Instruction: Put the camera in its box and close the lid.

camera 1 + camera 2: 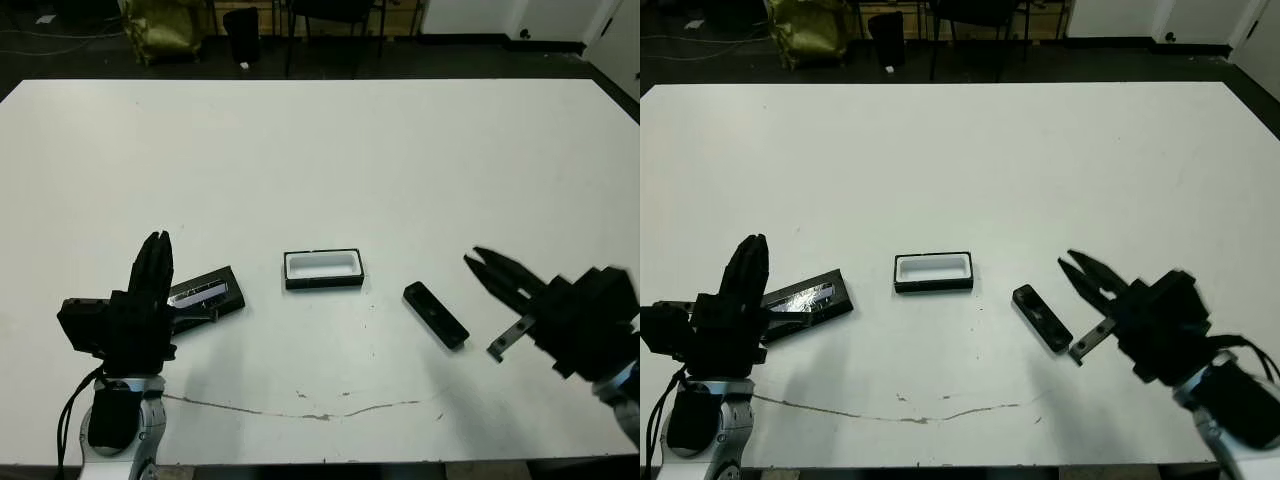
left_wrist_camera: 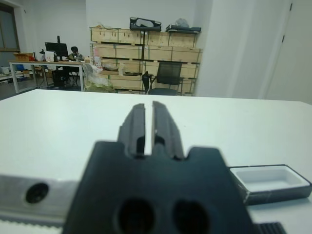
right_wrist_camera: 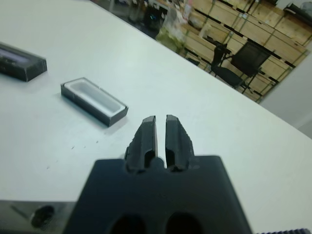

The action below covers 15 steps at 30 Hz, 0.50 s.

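right gripper (image 3: 161, 127) sits over the white table (image 3: 234, 126) with its two black fingers (image 3: 147, 136) nearly together, just a thin gap. open box (image 3: 94, 101) ahead, lid (image 3: 22, 62) farther off. shelves and a chair (image 3: 243, 61) behind.

Setting: indoor lab or workshop space, part storage, part office. Large plain white table (image 1: 320, 150) serves as test bench on a dark floor. Left wrist view shows a back wall lined with light wooden crates (image 2: 131, 41) stacked on shelving, dark cases on top. Black office chair (image 2: 168, 78) stands before the crates. At one side, a long desk (image 2: 34, 66) carries a monitor (image 2: 56, 48), with a person seated behind it (image 2: 74, 51). White walls. An olive-yellow bag or cover (image 1: 160, 30) sits on the floor beyond the table.
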Tool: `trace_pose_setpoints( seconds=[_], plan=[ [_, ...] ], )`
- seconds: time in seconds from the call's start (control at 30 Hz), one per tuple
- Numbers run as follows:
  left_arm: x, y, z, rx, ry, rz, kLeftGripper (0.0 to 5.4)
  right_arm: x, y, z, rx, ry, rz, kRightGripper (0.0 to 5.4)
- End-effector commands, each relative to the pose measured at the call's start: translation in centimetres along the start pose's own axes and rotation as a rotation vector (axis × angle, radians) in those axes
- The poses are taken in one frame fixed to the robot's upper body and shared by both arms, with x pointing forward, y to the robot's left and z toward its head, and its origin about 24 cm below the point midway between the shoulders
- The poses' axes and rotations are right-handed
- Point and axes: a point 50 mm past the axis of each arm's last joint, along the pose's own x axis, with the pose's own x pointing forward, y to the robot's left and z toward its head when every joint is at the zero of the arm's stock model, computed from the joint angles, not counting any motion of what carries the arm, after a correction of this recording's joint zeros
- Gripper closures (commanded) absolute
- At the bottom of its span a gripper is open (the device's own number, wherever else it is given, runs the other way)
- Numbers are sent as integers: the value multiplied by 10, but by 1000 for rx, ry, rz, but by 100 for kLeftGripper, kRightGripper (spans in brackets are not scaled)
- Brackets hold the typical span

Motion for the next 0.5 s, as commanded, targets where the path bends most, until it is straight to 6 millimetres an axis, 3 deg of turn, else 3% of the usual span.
trace_pose_setpoints(
  seconds=[0.03, 0.5],
  plan=[
    [-3, 3, -5, 7, 31, -4, 540, -4, 10, -2, 27, 39, 0, 482],
    [-6, 5, -4, 19, 38, -2, 540, -3, 27, -23, 10, 20, 55, 175]
  ],
)
